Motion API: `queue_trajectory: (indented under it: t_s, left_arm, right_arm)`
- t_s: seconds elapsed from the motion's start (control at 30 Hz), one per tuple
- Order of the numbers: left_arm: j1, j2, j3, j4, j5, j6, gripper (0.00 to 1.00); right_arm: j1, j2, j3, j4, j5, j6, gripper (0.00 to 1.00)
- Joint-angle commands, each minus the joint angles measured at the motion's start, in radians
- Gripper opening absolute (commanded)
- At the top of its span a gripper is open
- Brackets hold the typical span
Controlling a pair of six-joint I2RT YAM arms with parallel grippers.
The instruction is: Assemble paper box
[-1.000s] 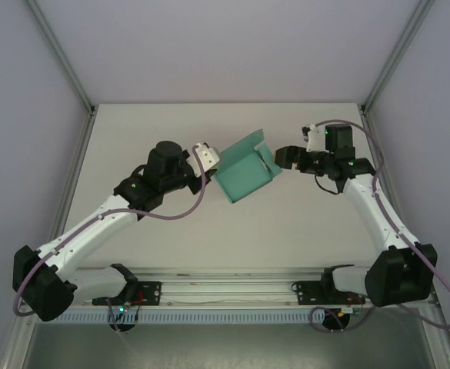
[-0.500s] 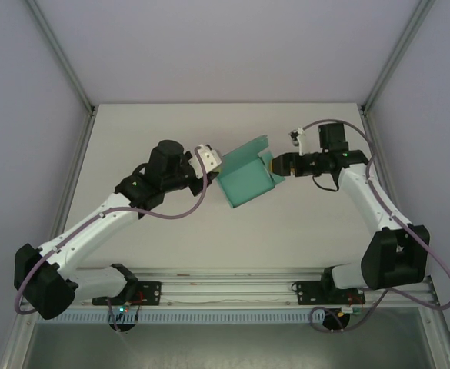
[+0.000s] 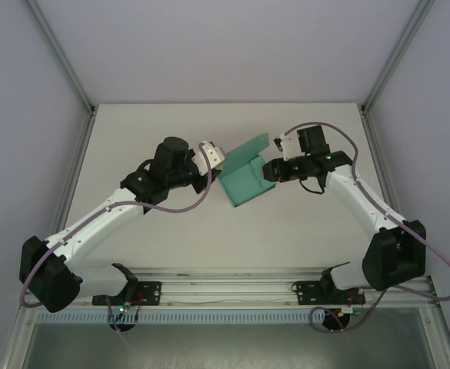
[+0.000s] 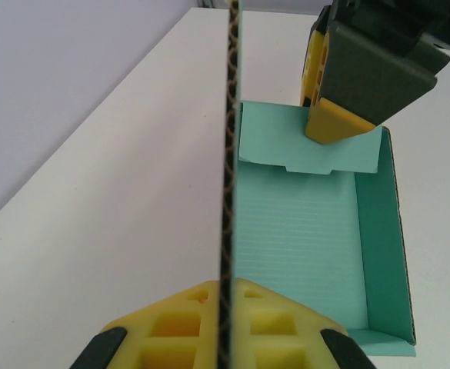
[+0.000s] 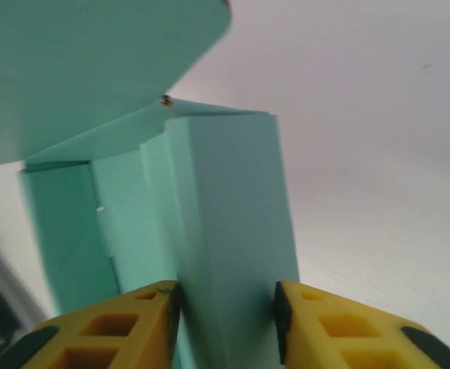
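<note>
Two tools clamp the paper box [image 4: 309,231] between them: left tool [image 4: 223,323] on the raised lid panel, right tool [image 5: 225,315] astride the folded end wall. End-wall folding, I think; next, this flap needs pressing inside.

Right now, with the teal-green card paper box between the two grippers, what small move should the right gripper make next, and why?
Probably close the right gripper firmly on the folded end wall of the teal-green card paper box. Its yellow fingers straddle that wall, though a firm pinch isn't clear, and the left gripper is shut on the raised lid panel, bracing the box.
</note>
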Motion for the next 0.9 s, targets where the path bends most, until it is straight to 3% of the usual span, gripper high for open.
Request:
queue_trajectory:
  t_s: [0.0,0.3,0.4,0.57,0.7,0.87]
  left_arm:
    - [-0.002,-0.002,0.039,0.041,0.012,-0.047,0.0]
    - [-0.002,0.007,0.054,0.035,0.044,-0.082,0.0]
    - [-0.002,0.01,0.06,0.027,0.037,-0.089,0.0]
    - [-0.002,0.016,0.07,0.018,0.036,-0.102,0.0]
    - [-0.002,0.016,0.077,0.035,0.011,-0.144,0.0]
    - [-0.002,0.028,0.089,0.039,-0.027,-0.185,0.0]
  right_arm:
    - [0.07,-0.01,-0.013,0.058,0.252,0.053,0.33]
    - [0.216,0.018,-0.061,0.13,0.632,-0.018,0.32]
    - [0.243,0.059,-0.031,0.088,0.724,-0.05,0.27]
    - [0.27,0.1,-0.002,0.076,0.83,-0.046,0.06]
    - [0.292,0.143,0.022,0.067,0.989,-0.014,0.0]
    - [0.309,0.241,0.059,0.002,1.238,0.024,0.0]
